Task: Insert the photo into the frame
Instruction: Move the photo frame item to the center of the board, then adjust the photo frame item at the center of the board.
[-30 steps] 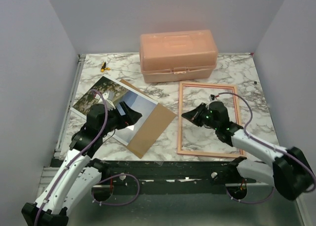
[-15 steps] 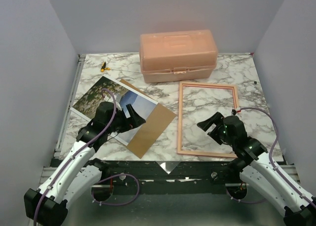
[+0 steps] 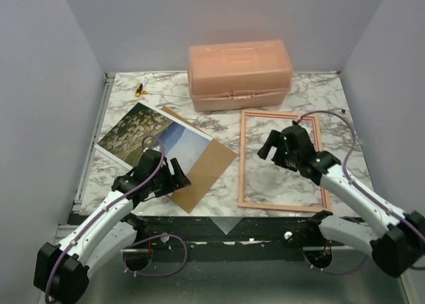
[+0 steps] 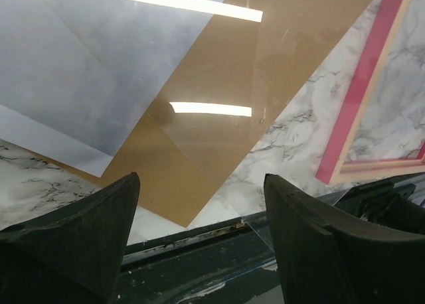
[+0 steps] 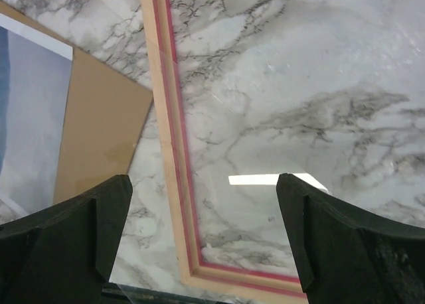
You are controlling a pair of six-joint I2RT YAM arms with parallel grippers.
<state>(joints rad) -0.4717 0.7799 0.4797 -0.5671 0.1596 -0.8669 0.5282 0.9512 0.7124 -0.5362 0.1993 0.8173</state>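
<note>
Okay, quick notes. Photo [image 3: 156, 135] lies flat, picture side up, on the left half of the worktop [image 3: 319, 95]. It's turned at an angle and rests on the brown backing board [image 3: 209, 164], whose near-right part sticks out from under it. Photo is outside the frame [image 3: 242, 164] and well apart from it. Frame lies flat on the right half, marble showing through its opening. Board's right corner comes near the frame's left rail, not touching as far as I can see.

My left pincer [image 3: 179, 174] hangs over the near edge of the board, just by the photo's near corner, spread wide with nothing between the fingers. Left wrist view agrees: both fingers [image 4: 80, 237] are far apart. Below them I see the board with lamp glare across it, the pale sky part of the photo at upper left, a corner of the frame at right, and the worktop's dark near edge at the bottom. Can't tell whether the tips touch anything.

My right pincer [image 3: 271, 151] hovers above the frame's left-centre, also spread, gripping nothing. In the right wrist view the fingers [image 5: 66, 237] are wide apart, with the frame's left rail and near-left corner between them. Board and a strip of the photo show at far left.

Salmon-pink lidded box [image 3: 239, 72] sits at the back, just beyond the frame's far rail. Small yellow-and-black item [image 3: 139, 89] at the far left, too small to name.
</note>
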